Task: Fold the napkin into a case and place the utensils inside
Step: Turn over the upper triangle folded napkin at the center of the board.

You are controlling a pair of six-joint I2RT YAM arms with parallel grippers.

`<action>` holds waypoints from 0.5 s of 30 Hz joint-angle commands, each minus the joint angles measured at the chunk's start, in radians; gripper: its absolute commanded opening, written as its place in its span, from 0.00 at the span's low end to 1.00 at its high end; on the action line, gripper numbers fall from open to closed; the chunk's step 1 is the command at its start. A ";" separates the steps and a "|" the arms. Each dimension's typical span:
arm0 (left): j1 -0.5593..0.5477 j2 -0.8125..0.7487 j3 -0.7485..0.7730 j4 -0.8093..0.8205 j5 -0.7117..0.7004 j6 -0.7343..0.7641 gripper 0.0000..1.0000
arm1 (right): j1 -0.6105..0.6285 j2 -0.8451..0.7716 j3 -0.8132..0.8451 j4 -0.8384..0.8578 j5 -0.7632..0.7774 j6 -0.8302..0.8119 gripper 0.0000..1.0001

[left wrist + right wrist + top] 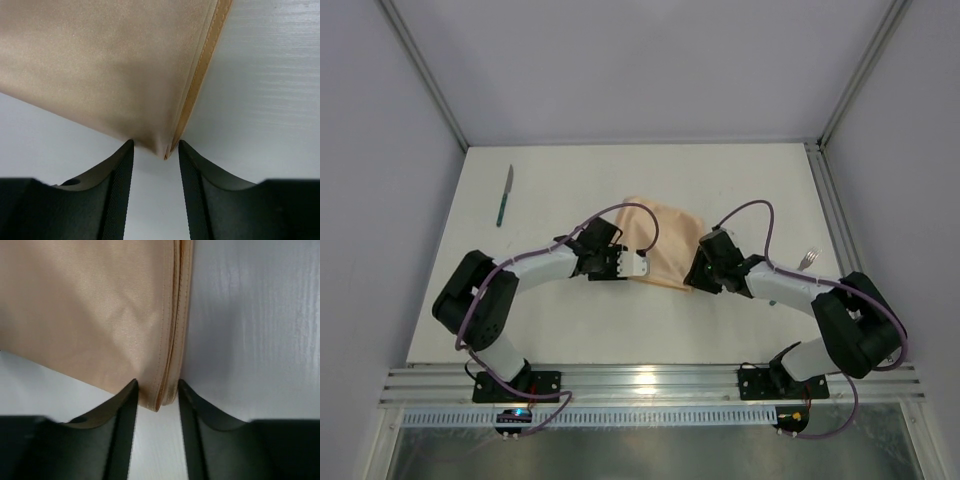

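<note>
The peach-orange napkin (665, 240) lies folded in layers at the table's middle. My left gripper (640, 265) is open at its near left corner. In the left wrist view the napkin (100, 65) ends in a corner tip just between the fingertips of that gripper (156, 142). My right gripper (695, 275) is open at the near right corner. In the right wrist view the napkin (90, 315) has its hemmed corner between that gripper's (157, 381) jaws. The knife (504, 196) lies far left. The fork (808, 260) shows its silver end on one side of my right arm and the tip of its teal handle on the other.
The white table (570, 330) sits between grey side walls. A metal rail (650, 380) runs along the near edge, and a rail (825, 200) lines the right side.
</note>
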 commanded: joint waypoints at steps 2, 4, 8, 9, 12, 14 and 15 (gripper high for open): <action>-0.010 0.034 -0.024 0.005 -0.009 0.019 0.33 | -0.004 0.044 -0.048 0.077 -0.073 0.046 0.31; -0.010 0.028 -0.026 -0.012 -0.001 0.010 0.20 | -0.006 0.045 -0.051 0.077 -0.074 0.046 0.24; -0.013 -0.016 -0.046 -0.082 0.060 -0.020 0.00 | -0.008 0.032 -0.050 0.054 -0.077 0.013 0.11; -0.015 -0.030 -0.052 -0.099 0.071 -0.024 0.00 | -0.008 0.022 -0.048 0.053 -0.080 0.000 0.10; -0.036 -0.075 -0.075 -0.174 0.114 -0.052 0.00 | -0.008 0.024 -0.031 0.043 -0.125 -0.078 0.07; -0.050 -0.090 -0.078 -0.249 0.135 -0.076 0.00 | -0.008 0.036 -0.002 0.025 -0.155 -0.156 0.04; -0.056 -0.096 -0.081 -0.277 0.158 -0.082 0.00 | -0.008 0.038 0.005 0.022 -0.172 -0.180 0.04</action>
